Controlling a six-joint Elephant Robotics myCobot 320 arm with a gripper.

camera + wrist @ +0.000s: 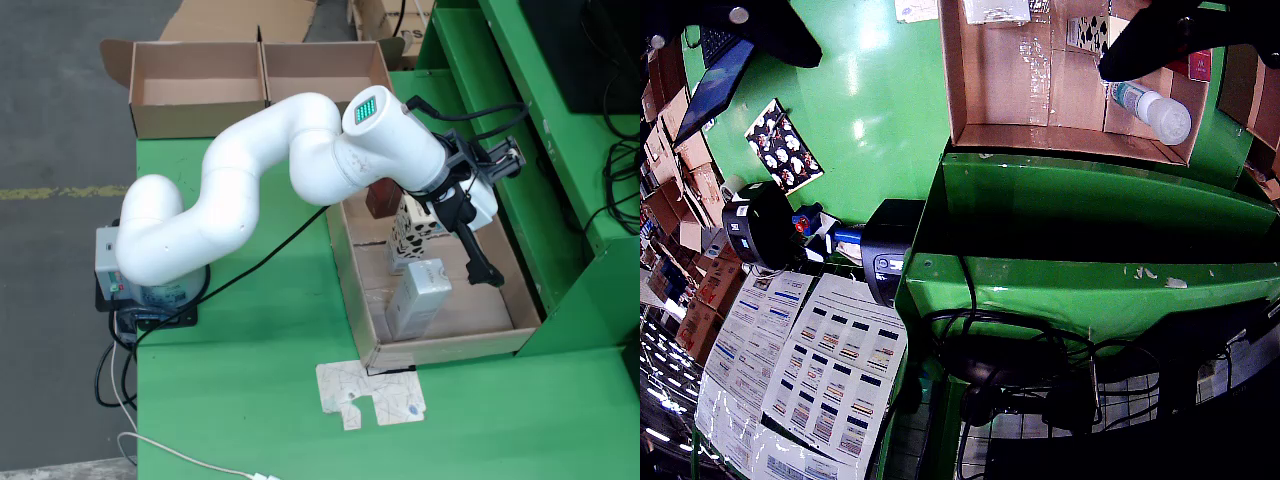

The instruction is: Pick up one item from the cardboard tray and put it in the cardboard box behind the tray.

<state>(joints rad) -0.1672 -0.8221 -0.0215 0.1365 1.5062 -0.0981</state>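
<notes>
Hovering over the cardboard tray (352, 285), the gripper (478, 255), its grasp impossible to judge, is needing a squarer, lower approach to the patterned carton (412, 228).

Fixed view: looks down from high above the green table (260, 400), set well back, taking in the whole white arm (250, 190), the cardboard tray (440, 345) and the cardboard box (200, 85) at the far end.
Moving view: rides on the gripper, tilted sideways and wide-angled, looking across the tray's wall (1060, 135) to the green frame (1090, 230), cables (1020, 360) and printed sheets (810, 370) beyond.
Nearness: the moving view sits close to the tray; the fixed one does not.
Shared part: the tray and the green table around it.
</notes>
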